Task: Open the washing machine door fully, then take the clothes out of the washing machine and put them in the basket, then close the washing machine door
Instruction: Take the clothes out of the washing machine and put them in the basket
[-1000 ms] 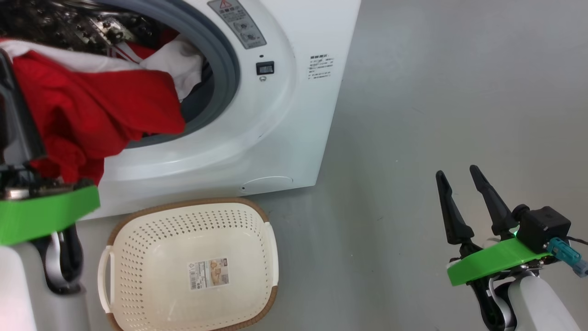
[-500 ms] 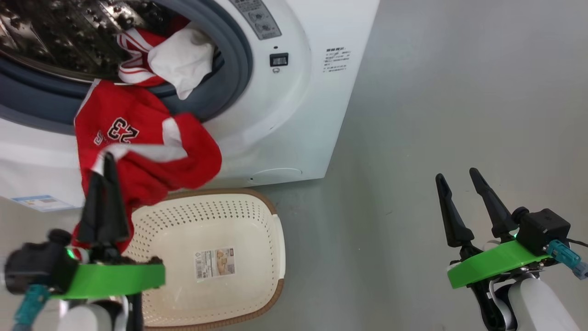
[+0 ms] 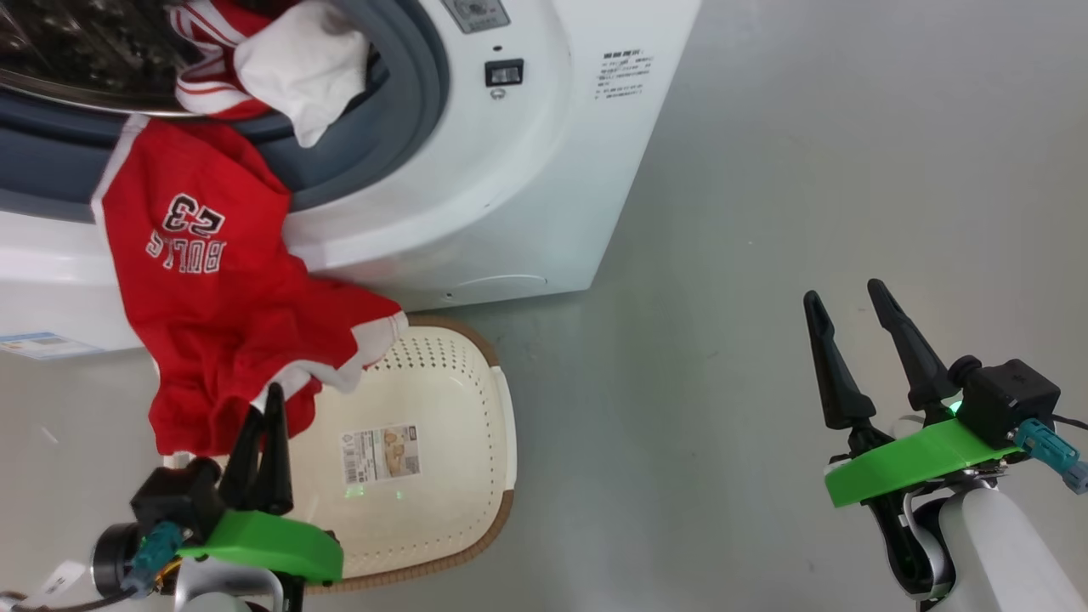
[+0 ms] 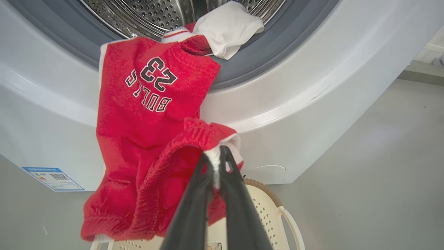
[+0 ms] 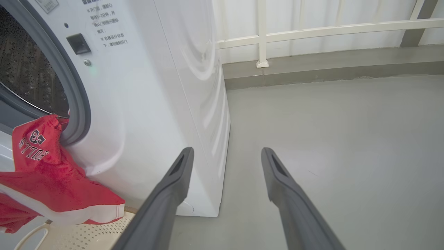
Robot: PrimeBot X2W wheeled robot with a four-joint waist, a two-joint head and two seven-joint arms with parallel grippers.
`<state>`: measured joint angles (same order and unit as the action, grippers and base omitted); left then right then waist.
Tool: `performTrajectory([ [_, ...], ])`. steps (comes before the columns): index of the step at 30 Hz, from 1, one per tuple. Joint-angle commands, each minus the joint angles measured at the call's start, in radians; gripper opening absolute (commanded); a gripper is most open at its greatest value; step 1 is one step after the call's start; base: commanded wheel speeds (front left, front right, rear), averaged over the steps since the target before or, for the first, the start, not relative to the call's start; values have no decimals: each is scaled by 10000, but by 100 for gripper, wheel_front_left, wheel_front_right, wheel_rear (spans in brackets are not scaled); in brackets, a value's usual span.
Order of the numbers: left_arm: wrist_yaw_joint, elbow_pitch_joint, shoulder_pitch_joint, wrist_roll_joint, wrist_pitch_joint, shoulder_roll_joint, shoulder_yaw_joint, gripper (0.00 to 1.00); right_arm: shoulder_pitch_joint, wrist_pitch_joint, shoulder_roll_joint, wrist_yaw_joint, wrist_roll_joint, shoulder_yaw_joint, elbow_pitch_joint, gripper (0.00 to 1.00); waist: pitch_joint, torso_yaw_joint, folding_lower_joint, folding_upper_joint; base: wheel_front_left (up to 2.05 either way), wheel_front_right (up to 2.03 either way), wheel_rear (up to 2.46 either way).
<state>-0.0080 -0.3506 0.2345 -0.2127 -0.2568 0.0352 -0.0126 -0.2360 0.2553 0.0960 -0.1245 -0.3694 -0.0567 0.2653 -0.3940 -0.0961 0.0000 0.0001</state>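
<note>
**Red jersey pulled clear of the drum, not yet in the basket**

A second ago the red jersey (image 3: 212, 289) was bunched at the drum mouth with the left claw (image 3: 265, 404) up beside it. Now that claw has come down over the left side of the basket (image 3: 503, 425), pinched tight on a white-trimmed edge of the cloth. The jersey is strung out, its long axis running from the grey gasket of the washing machine (image 3: 527, 170), beyond the basket, down to the claw. Its print reads upside down in the head view. Its upper end lies on the gasket; caught or merely draped, I cannot tell. I judge this first garment most of the way over. A striped red piece (image 3: 204, 85) and a white cloth (image 3: 293, 68) remain in the drum. The right claw (image 3: 841, 293) stands spread wide, holding nothing, well right of the basket.
</note>
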Motion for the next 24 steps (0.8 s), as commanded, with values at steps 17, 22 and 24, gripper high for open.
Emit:
performTrajectory([
  [17, -285, -4468, 1986, 316, -49, 151, 213, 0, -756, 65, 13, -62, -19, -252, -427, 100, -1482, -454, 0, -1, 0, 0, 0],
  [22, -410, -5378, 2618, 440, -49, 151, 329, 0, -931, 65, 5, -62, -3, -265, -475, 100, -1874, -492, 0, -1, 0, 0, 0],
  [24, -456, -5836, 2960, 527, -49, 158, 340, 0, -1026, 65, -9, -62, -1, -285, -511, 100, -2084, -525, 0, -1, 0, 0, 0],
])
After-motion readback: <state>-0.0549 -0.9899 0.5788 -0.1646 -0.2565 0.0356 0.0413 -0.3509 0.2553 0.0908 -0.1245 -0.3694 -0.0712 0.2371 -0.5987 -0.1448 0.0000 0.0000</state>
